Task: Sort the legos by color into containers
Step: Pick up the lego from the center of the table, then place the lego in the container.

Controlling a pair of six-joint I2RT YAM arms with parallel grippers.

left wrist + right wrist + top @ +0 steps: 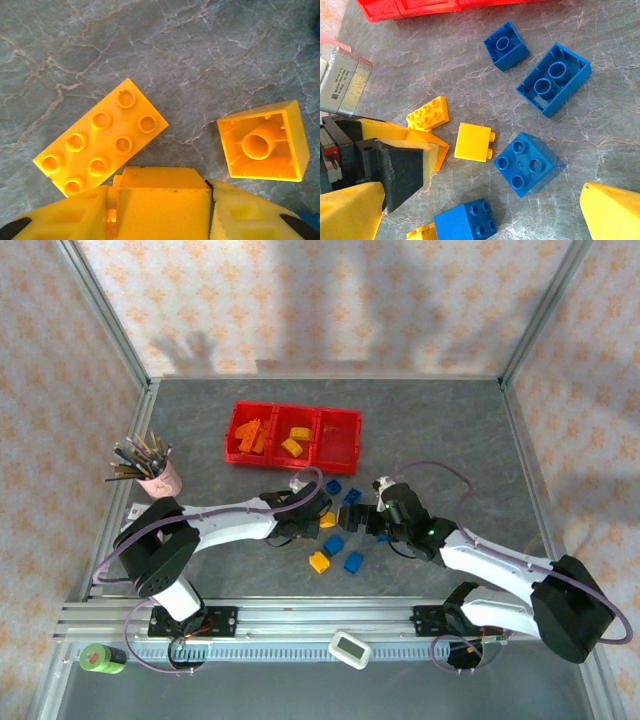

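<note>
The left claw point(165, 197) looks clenched on a yellow brick point(160, 179) low over the tabletop point(200, 60). The right claw point(482, 192) hangs spread and empty above loose blue bricks point(527, 165). Farther off, the red containers point(338, 435) hold orange pieces point(250, 437). With no blues binned, sorting seems about half done.
</note>
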